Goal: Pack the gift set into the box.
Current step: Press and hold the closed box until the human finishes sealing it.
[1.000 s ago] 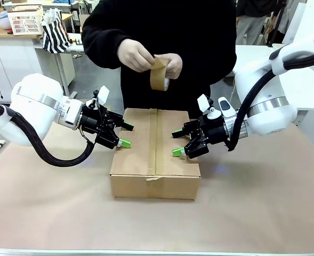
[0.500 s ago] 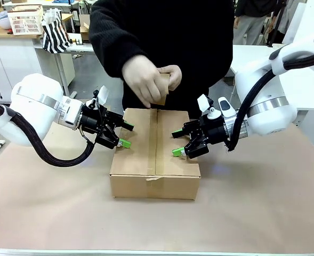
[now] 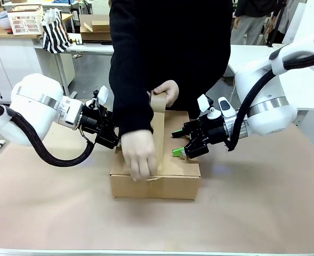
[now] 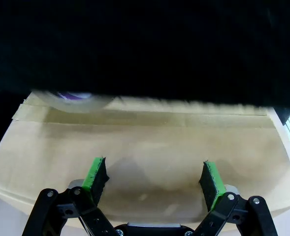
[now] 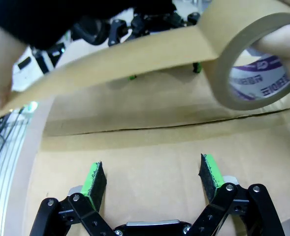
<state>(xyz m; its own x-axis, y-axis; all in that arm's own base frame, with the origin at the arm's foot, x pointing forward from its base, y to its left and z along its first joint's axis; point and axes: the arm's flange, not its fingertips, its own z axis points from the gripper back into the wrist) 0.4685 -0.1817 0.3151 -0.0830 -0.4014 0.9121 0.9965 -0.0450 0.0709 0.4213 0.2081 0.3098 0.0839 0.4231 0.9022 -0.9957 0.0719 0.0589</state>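
The box [image 3: 155,160] sits at the centre of the front view on the brown table cover [image 3: 50,213], its near wall facing the camera and its top flaps folded shut. Nothing of its contents can be seen. It looks like stiff corrugated card, so I judge it will hold its shape under a side press but dent at the flaps. Its weight cannot be told from here. It is too wide for one gripper, so the sensible hold is one from each end wall, low down and away from the seam.

At the near end of the seam, the person's hand [image 3: 139,154] presses a tape strip [image 3: 158,128] over the box's near edge. The strip rises toward the far edge, where the other hand [image 3: 166,92] holds the tape roll [image 5: 255,64], seen large in the upper right of the right wrist view.

The left gripper [image 4: 153,178] is spread wide, its green pads [image 4: 95,174] over the box's left side, whether touching I cannot tell. It holds nothing. In the front view its fingers are hidden behind the person's sleeve [image 3: 129,69].

The right gripper [image 3: 179,143] is right of centre, also spread and empty, with one pad at the box's right flap. Its wrist view shows both pads just above the cardboard top.
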